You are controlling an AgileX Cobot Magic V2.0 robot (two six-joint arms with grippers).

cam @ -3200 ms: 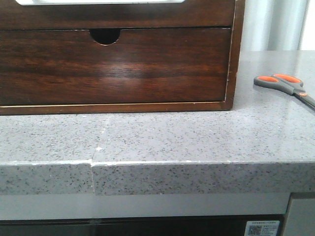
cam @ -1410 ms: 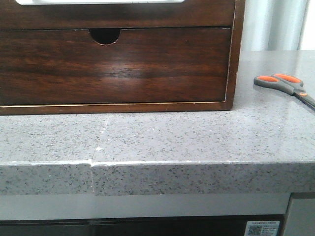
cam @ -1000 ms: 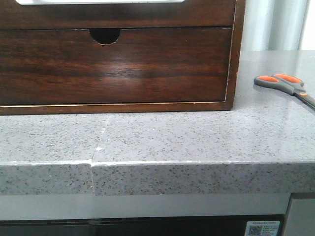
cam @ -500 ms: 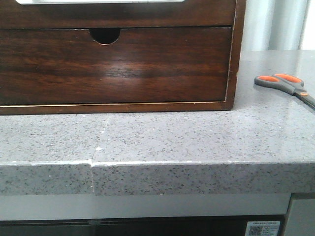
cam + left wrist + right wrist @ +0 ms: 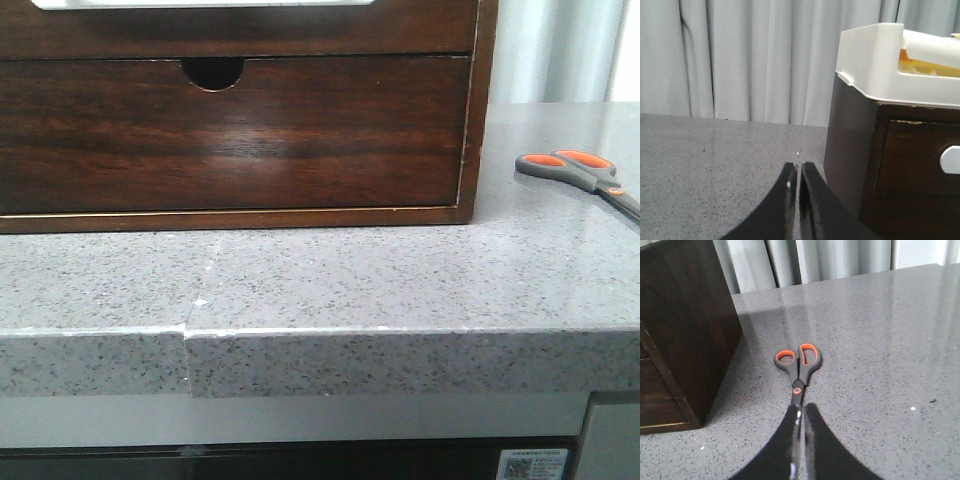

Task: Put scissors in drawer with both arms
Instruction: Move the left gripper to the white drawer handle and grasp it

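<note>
The scissors (image 5: 577,170), with grey handles and orange-lined loops, lie flat on the grey stone counter to the right of the wooden cabinet (image 5: 300,140). In the right wrist view the scissors (image 5: 797,362) lie just ahead of my right gripper (image 5: 802,412). It is shut and hovers over the blades, which show through the thin gap. The drawer (image 5: 240,28) with the long cutout is closed at the cabinet's top. It also shows in the left wrist view (image 5: 910,155). My left gripper (image 5: 798,170) is shut and empty by the cabinet's left side.
A lower drawer (image 5: 240,135) with a small semicircular notch is closed. A white tray (image 5: 875,65) sits on top of the cabinet. The counter's front edge (image 5: 320,335) runs across the front view. Grey curtains (image 5: 740,55) hang behind.
</note>
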